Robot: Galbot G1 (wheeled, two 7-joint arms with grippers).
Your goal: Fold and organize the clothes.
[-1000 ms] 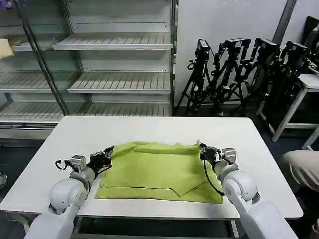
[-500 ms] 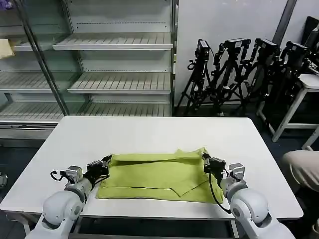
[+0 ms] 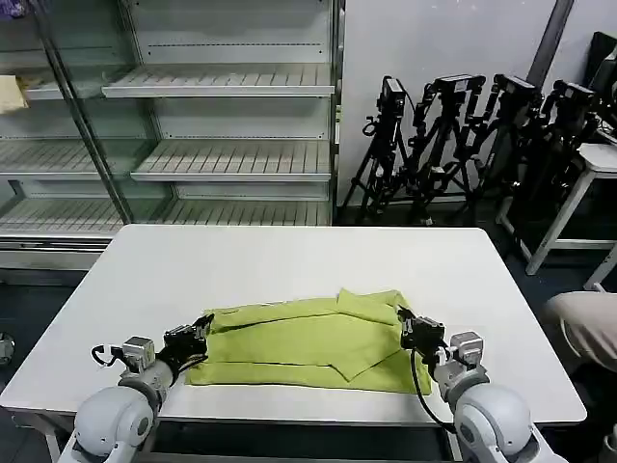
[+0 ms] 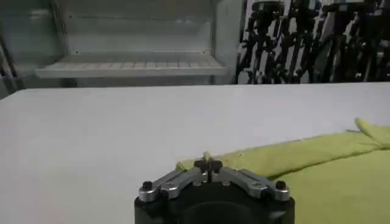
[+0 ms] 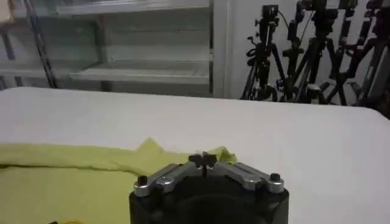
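The lime yellow-green T-shirt (image 3: 299, 345) lies in a flat folded band near the front of the white table (image 3: 289, 253). My left gripper (image 3: 200, 328) is at the shirt's left end, shut on a pinch of its upper edge. The right gripper (image 3: 405, 326) is at the right end, shut on the upper corner there. In the left wrist view the closed left gripper (image 4: 208, 164) holds a tip of the shirt (image 4: 317, 170), which runs off to one side. In the right wrist view the closed right gripper (image 5: 203, 159) pinches the shirt (image 5: 61, 176) at its corner.
Empty metal shelves (image 3: 222, 82) stand behind the table, with several black tripods (image 3: 463, 135) beside them. A beige fabric thing (image 3: 583, 323) shows at the right edge, and a second white table (image 3: 603, 159) stands behind it. The far half of my table is bare.
Both grippers have drawn back toward the table's front edge, pulling the shirt's far edge over the lower layer. The shirt now forms a narrower band.
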